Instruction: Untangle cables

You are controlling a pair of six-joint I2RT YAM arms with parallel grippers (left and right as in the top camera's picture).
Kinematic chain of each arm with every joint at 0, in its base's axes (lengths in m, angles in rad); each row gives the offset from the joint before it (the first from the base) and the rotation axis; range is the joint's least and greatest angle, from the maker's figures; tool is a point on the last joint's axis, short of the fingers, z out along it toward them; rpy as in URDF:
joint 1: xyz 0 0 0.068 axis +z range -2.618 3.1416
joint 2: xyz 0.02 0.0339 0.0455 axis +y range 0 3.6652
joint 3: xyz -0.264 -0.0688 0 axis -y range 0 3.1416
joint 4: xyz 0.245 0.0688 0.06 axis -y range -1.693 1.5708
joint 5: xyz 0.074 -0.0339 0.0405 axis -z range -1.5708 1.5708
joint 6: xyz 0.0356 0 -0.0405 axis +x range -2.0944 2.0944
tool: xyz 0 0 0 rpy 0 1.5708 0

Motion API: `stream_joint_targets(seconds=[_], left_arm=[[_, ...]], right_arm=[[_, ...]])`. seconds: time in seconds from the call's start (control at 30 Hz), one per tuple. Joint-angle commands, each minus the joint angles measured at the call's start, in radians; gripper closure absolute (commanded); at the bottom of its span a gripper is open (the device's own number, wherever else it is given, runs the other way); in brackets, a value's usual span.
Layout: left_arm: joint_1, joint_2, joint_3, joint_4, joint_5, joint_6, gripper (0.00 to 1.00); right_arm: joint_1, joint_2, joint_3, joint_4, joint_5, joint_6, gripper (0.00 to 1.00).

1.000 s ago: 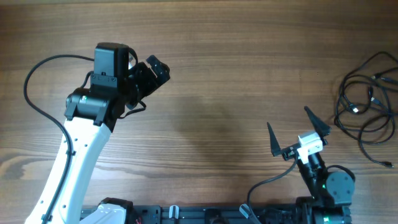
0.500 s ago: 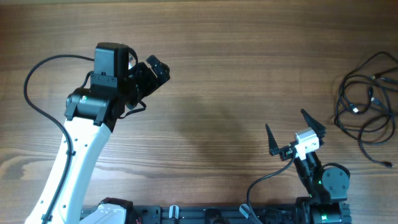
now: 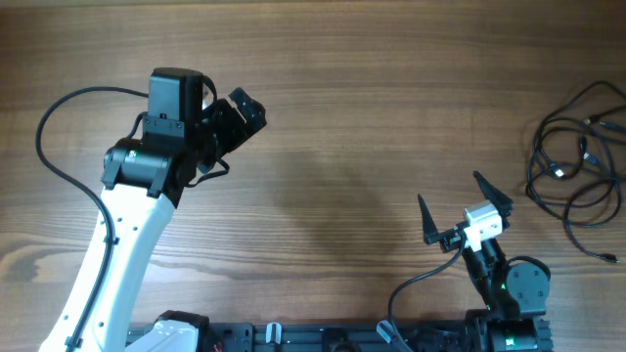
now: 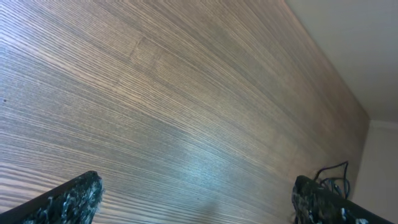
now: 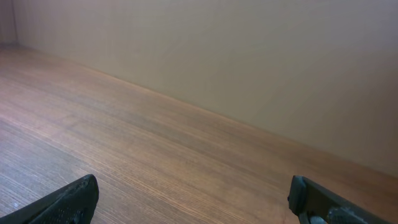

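1. My left gripper and right gripper stand wide open, empty.
2. The cables lie tangled by the table's right edge.
3. Grabbing several strands together could tighten the knot.

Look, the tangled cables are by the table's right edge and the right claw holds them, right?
No. The cables sit by the right edge, but the right claw is open, empty and apart from them, as the overhead view shows.
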State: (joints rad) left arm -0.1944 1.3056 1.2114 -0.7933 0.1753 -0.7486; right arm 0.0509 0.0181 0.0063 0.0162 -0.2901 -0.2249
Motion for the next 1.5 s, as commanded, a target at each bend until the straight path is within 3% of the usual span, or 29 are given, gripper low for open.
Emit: stream_joint_targets(seconds=[0.0,0.13,0.37,0.73,1.1,1.47], left_arm=[[0.003,-0.013,0.011,0.022,-0.061,0.050,0.00],[0.006,-0.093,-0.052,0.214,-0.045,0.236,0.00],[0.021,-0.391,-0.375,0.578,0.018,0.520,0.00],[0.154,-0.879,-0.898,0.826,0.059,0.641,0.00],[0.171,-1.223,-1.162,0.835,0.059,0.640,0.00],[0.171,-1.303,-1.205,0.736,0.060,0.636,0.00]], right_arm=[[0.004,-0.014,-0.001,0.005,0.014,0.018,0.01],[0.004,-0.014,-0.001,0.005,0.014,0.018,0.00],[0.004,-0.014,-0.001,0.005,0.014,0.018,0.01],[0.004,-0.014,-0.001,0.005,0.014,0.018,0.00],[0.004,-0.014,-0.001,0.005,0.014,0.018,0.00],[0.004,-0.014,-0.001,0.005,0.014,0.018,0.00]])
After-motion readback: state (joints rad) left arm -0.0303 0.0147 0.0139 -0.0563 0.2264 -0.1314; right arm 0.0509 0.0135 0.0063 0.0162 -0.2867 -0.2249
